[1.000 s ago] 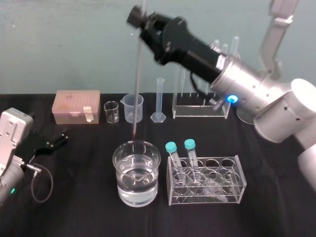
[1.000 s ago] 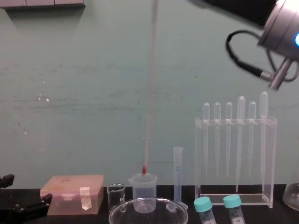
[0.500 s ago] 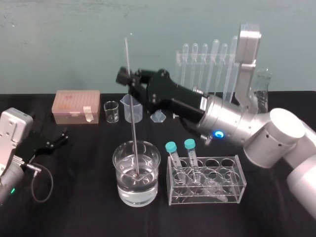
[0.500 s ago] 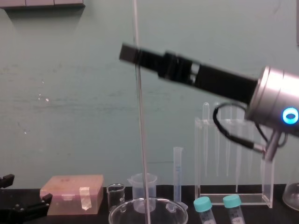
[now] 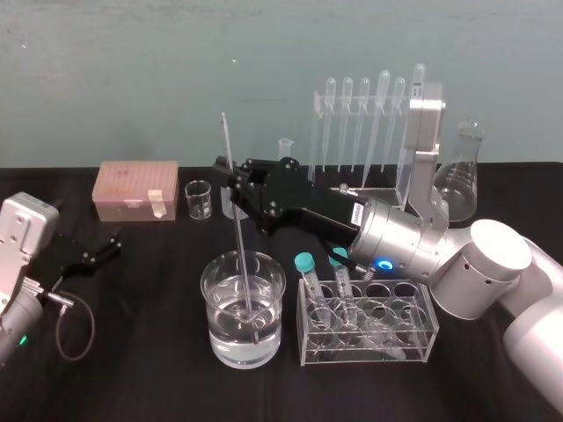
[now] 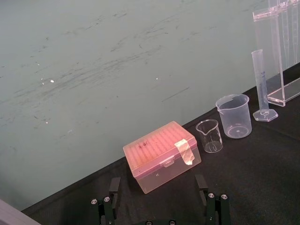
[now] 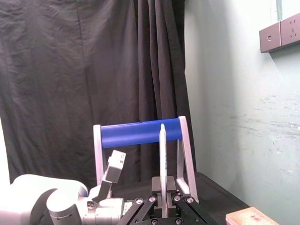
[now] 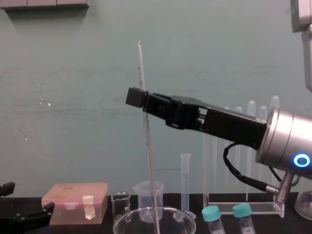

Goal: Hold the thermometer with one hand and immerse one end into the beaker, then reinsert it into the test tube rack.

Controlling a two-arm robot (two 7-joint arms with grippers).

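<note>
Head view: right claw [image 5: 230, 179] pinching thermometer [image 5: 238, 237], tip in beaker [image 5: 209, 280], off walls; left claw [image 5: 105, 247] spread, parked

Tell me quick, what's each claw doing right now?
Left gripper: open, holding nothing.
Right gripper: shut on the thermometer, whose lower end sits in the beaker.

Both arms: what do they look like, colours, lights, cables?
The right arm has rounded silver-white joints, a silver wrist with a glowing blue ring and a black cable; the right claw is long and black. The left arm is silver-grey, the left claw black, with a looped black cable.
</note>
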